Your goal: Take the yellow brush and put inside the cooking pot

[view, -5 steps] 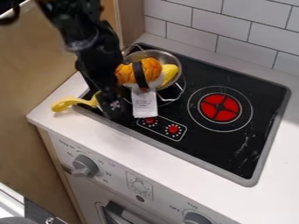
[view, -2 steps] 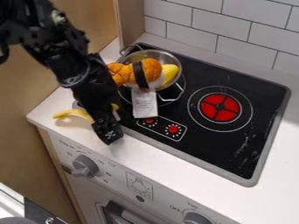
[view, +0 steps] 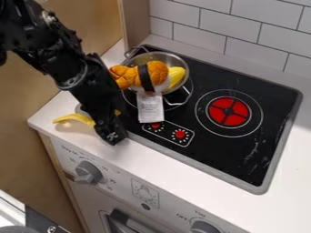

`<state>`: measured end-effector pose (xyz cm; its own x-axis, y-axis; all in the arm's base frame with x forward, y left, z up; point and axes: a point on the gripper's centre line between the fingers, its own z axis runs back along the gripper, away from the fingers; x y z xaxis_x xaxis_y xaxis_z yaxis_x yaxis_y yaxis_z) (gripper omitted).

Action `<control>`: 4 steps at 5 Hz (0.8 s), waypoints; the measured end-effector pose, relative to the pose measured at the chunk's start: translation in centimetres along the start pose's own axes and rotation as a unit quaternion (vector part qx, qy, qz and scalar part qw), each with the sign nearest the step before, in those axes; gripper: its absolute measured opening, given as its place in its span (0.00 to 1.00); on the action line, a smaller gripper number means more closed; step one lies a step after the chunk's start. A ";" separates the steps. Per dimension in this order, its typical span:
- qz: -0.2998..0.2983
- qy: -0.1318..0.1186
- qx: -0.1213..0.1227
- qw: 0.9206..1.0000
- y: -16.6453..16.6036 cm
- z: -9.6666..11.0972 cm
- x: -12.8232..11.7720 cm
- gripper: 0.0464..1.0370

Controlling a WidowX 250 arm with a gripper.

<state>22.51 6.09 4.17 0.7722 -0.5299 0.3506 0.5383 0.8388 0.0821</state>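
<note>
My gripper (view: 113, 132) hangs low over the front left corner of the stove, above the counter's edge. The yellow brush (view: 75, 119) has its curved handle sticking out to the left of the gripper over the white counter; the rest of it is mostly hidden behind the gripper. Whether it is held cannot be told. On the back left burner stands the metal cooking pot (view: 175, 62), holding an orange plush piece with a black band and a yellow item (view: 177, 76).
A white tag (view: 150, 108) hangs from the plush over the pot's front. The black cooktop (view: 225, 152) has a red burner (view: 229, 112) to the right of the pot and two red knobs in front. A tiled wall (view: 243, 32) stands behind, a wooden panel (view: 24, 86) at left.
The gripper has moved forward and slightly left from the cooktop's left edge, and a little down. The brush handle has shifted slightly. The pot has stayed in place.
</note>
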 end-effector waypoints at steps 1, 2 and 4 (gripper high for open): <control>-0.010 0.002 0.001 1.000 0.3 -0.1 0.4 0.93; -0.014 0.012 0.003 1.000 0.5 -0.3 0.9 0.67; -0.010 0.050 -0.031 0.998 -0.3 0.9 0.8 0.50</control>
<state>22.66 5.49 5.22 0.7889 -0.5594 0.2545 0.5718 0.8199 0.0295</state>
